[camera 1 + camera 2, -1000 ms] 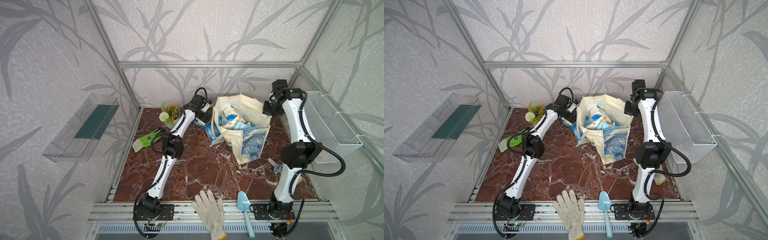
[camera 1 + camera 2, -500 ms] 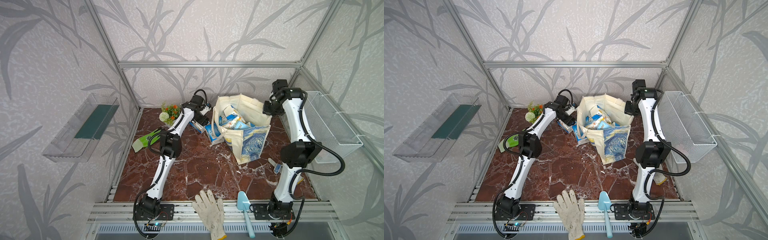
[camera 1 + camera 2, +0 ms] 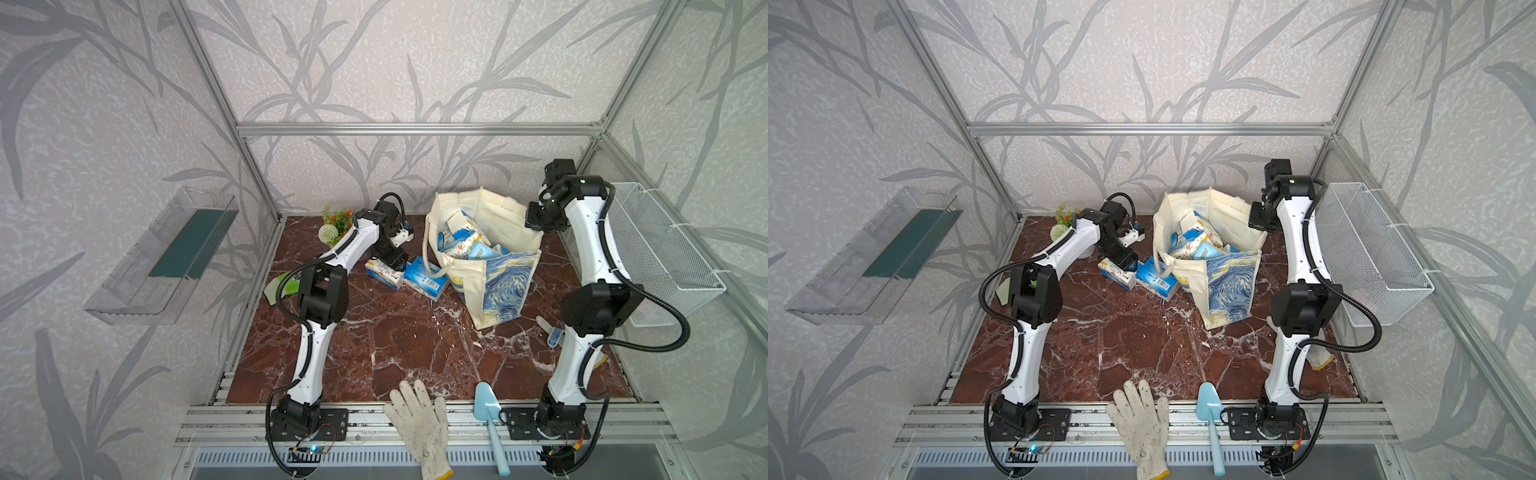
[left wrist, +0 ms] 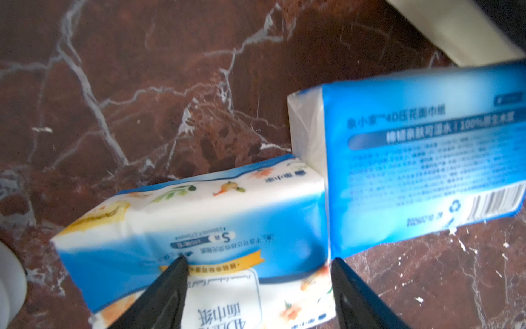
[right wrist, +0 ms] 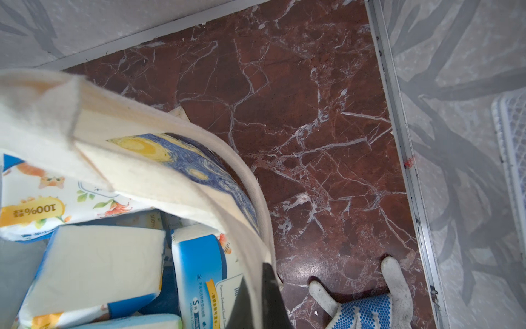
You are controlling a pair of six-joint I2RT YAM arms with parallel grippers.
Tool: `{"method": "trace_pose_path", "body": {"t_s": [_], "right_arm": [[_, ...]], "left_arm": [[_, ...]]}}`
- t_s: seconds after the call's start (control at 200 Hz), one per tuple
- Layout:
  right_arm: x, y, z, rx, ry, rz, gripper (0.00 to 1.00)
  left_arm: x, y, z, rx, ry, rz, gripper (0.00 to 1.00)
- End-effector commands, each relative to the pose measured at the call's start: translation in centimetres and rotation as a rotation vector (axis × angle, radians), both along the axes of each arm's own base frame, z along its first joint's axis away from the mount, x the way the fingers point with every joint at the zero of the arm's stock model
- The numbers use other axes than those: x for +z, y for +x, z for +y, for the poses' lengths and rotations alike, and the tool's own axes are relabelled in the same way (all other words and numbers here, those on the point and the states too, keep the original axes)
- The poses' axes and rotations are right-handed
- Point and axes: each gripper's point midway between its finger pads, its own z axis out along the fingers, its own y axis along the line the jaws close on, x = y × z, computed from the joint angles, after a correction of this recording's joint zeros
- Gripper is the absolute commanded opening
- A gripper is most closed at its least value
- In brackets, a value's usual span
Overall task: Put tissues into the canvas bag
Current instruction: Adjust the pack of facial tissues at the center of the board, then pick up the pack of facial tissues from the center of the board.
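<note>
the canvas bag point(image 3: 494, 286) stands open near the back of the marble table point(image 3: 395, 332), its painted panel facing the front; several tissue packs point(image 3: 461, 241) lie jumbled inside it, also seen in the right wrist view point(image 5: 94, 265); the right gripper point(image 5: 263, 273) is pinched closed on the bag's rim on the side towards the right arm, holding that edge up point(image 3: 536, 220); two more packs lie on the table just outside the bag, on the side towards the left arm: a flowered tissue pack point(image 3: 384, 274) and a blue tissue pack point(image 3: 426, 282) with a barcode, the pair touching corner to end in the left wrist view; the left gripper point(image 4: 257, 260) sits right over the flowered tissue pack point(image 4: 199, 228) with its jaws spread apart, clamping nothing, one finger over the pack's face, its partner at the end next to the blue tissue pack point(image 4: 421, 165); whether the fingers touch the wrap i cannot tell; a work glove point(image 3: 419, 419) and a pale blue trowel point(image 3: 490, 411) lie at the front edge
</note>
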Motion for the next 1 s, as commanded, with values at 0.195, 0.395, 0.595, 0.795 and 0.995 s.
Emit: {"method": "trace_pose_path", "body": {"t_s": [0.195,0.395,0.595,0.795,0.995], "right_arm": [[-0.7,0.1,0.5,0.020,0.022,0.016,0.04],[-0.8,0.2,0.9,0.024,0.045,0.013,0.09],[-1.2,0.5,1.1,0.021,0.060,0.017,0.10],[-1.6,0.6,1.0,0.023,0.057,0.027,0.08],[-1.6,0.5,0.8,0.027,0.042,0.031,0.08]], "left_arm": [[2.9,-4.4,2.2,-0.085,0.059,0.025,0.99],[7.6,-3.9,1.4,-0.273,0.038,-0.062,0.99],[8.6,-3.6,0.9,-0.558,0.039,-0.144,0.99],[6.3,-2.2,1.1,-0.714,0.065,-0.171,0.99],[5.0,-1.3,1.5,-0.846,0.030,-0.205,0.99]]}}
